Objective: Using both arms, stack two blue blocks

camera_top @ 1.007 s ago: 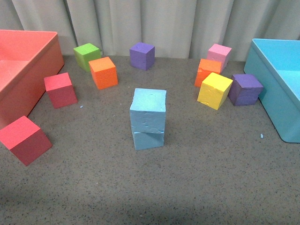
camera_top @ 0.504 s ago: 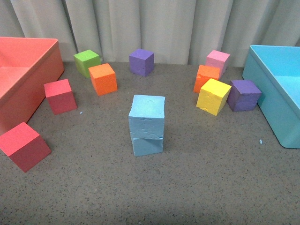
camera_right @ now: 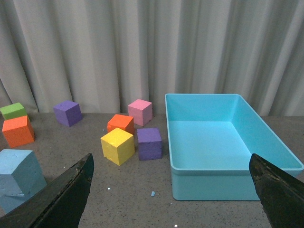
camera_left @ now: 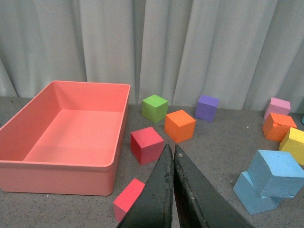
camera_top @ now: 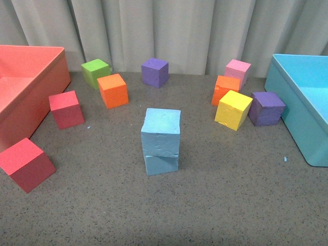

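Left gripper [camera_left: 174,156]: clenched on nothing, its two black fingers pressed together; it hangs well back from the stack, with the red bin and red cubes ahead of it.
Right gripper [camera_right: 171,190]: released and spread wide, one finger at each lower corner of its wrist view, nothing between them; it faces the turquoise bin [camera_right: 228,156], apart from the stack.
Front view: neither arm shows, so both appear pulled clear of the working area.
Blue blocks: stacked mid-table, the top block [camera_top: 161,130] resting on the bottom block [camera_top: 161,164].
Alignment: top block is twisted a little against the lower one and overhangs slightly, clearest in the left wrist view [camera_left: 275,173]; it sits flat, not tipped.
Why so placed: the stack stands in open table, well apart from the other cubes, likely so two arms can reach it without knocking neighbours.
Neighbours: orange cube [camera_top: 113,90] and red cube [camera_top: 66,108] to the left, yellow cube [camera_top: 233,109] and purple cube [camera_top: 266,108] to the right, none touching the stack.
Red bin [camera_top: 54,77]: at the left edge, its visible part bare of cubes.
Progress: the stacking looks done; with both grippers free and away, nothing props the top block.
Risk: the twist leaves a small overhang, so a bump could shift the foam.
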Tool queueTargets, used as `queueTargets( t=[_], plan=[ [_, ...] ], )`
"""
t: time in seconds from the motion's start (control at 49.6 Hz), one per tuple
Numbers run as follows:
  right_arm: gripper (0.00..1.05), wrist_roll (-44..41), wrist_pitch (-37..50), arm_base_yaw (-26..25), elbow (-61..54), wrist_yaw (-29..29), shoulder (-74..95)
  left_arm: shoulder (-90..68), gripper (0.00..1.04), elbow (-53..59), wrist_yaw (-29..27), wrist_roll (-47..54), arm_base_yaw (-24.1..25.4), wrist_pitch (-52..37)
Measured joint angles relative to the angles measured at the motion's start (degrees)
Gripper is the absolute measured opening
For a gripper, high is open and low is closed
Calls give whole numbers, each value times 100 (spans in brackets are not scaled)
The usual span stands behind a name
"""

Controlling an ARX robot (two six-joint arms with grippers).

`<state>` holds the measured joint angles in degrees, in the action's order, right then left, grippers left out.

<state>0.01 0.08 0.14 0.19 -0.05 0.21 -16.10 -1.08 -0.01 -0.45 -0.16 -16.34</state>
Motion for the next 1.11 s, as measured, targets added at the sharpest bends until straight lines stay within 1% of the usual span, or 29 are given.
queueTargets(
  t=[0.342,0.363,0.383,0.443,0.645,0.685,0.705,0.765,1.047,1.088,1.108],
  plan=[
    [95,0,0,0,0,0,0,619,4,0,0,2,0,623],
    [95,0,0,0,0,0,0,748,4,-2,-2,0,0,761],
    [95,0,0,0,0,-2,0,975,4,-2,2,2,0,1104],
    [95,0,0,0,0,0,0,1342,4,-2,2,2,0,1530],
    [95,0,0,0,0,0,0,1576,4,-2,0,2,0,1620],
    [95,0,0,0,0,0,0,1578,10,-2,0,0,0,1620],
    [95,0,0,0,0,0,0,1580,15,-2,0,0,0,1620],
    [95,0,0,0,0,0,0,1580,26,-2,0,0,0,1620],
    [95,0,0,0,0,0,0,1580,89,-2,0,0,0,1620],
    [95,0,0,0,0,0,0,1580,99,-2,0,2,0,1622],
    [95,0,0,0,0,0,0,1580,100,-2,0,9,0,1622]
  ],
)
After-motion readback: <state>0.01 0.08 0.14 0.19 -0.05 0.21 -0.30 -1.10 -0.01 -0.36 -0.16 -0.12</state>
